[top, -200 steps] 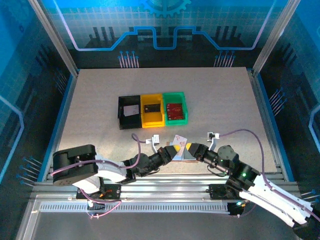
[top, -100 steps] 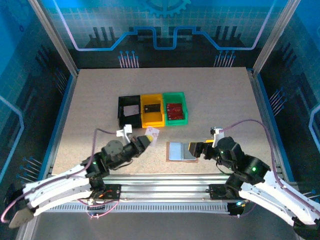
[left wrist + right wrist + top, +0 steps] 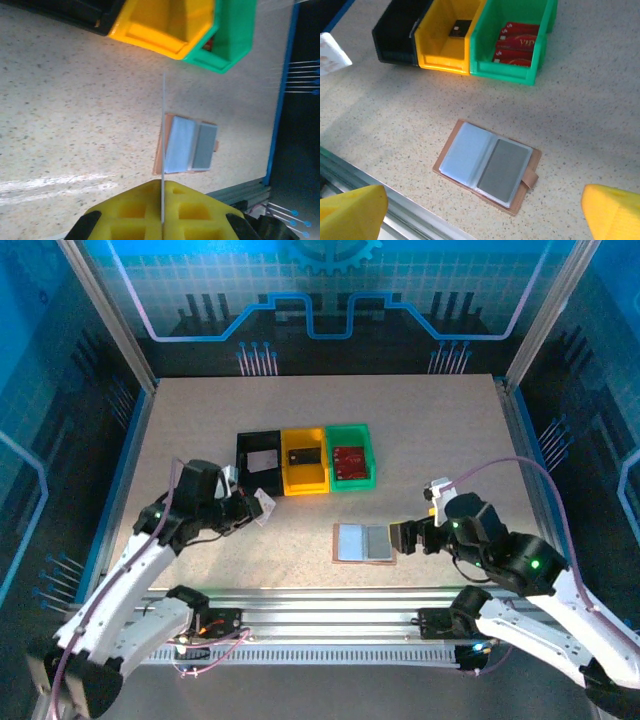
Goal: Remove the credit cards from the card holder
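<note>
From above, the card holder (image 3: 363, 541) is seen lying open and flat on the table (image 3: 450, 430), near the front edge, its pale inside turned up. The right gripper (image 3: 405, 537) is held just beside its right edge, jaws spread wide and empty. The left gripper (image 3: 259, 508) is clamped on a white card (image 3: 267, 504), near the front of the black tray (image 3: 241, 465). The yellow tray (image 3: 306, 488) and green tray (image 3: 352, 483) stand alongside it, apart from the holder.

In the left wrist view, the white card is seen edge-on as a thin line pinched between the yellow pads (image 3: 125, 212), with the open holder beyond it.

In the right wrist view, the holder is framed between the wide-set yellow fingers (image 3: 350, 212), touched by neither. Red cards (image 3: 517, 42) lie in the green tray and a dark card (image 3: 461, 27) lies in the yellow one.
</note>
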